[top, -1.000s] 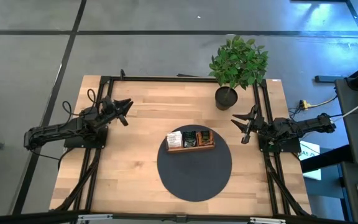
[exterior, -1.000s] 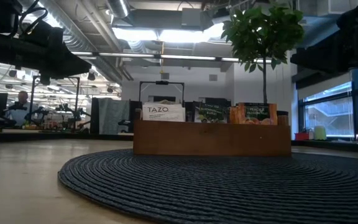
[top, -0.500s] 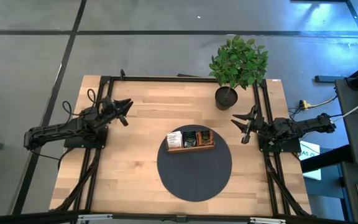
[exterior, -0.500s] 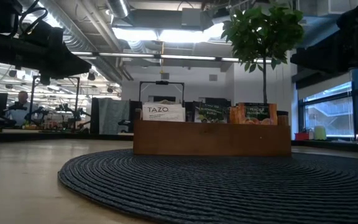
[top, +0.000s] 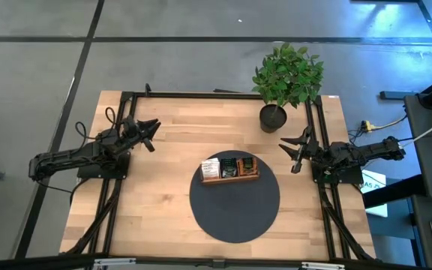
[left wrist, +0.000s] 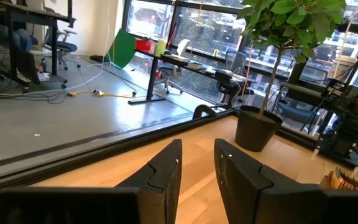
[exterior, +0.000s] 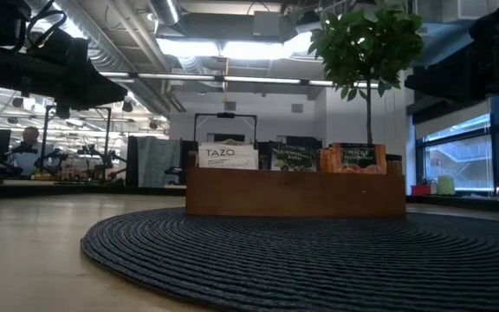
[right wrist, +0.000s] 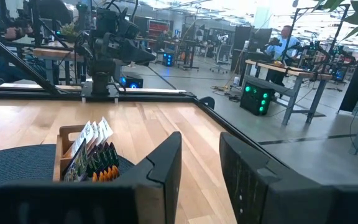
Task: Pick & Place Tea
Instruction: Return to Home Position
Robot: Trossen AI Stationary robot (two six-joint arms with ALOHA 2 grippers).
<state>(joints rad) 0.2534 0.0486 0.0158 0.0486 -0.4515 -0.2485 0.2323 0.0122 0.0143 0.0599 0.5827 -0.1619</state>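
The tea sachets (top: 231,166) stand upright on their edges in a brown wooden tray (top: 231,178): white ones (exterior: 227,157) at the left, dark green ones (exterior: 294,159) in the middle, orange ones (exterior: 352,159) at the right. The tray rests on a dark round woven mat (top: 235,202). My left gripper (top: 151,135) hangs level and open over the table's left side, far from the tray. At the right side my right gripper (top: 291,152) is also level and open. Neither has anything between its fingers (left wrist: 166,171) (right wrist: 166,165).
A potted plant (top: 274,114) stands at the table's far right, close to my right gripper. Black frame rails (top: 216,94) run along the far, left and right edges. Bare wood (top: 163,165) lies between each gripper and the mat. A person sits at a desk in the room beyond (right wrist: 284,37).
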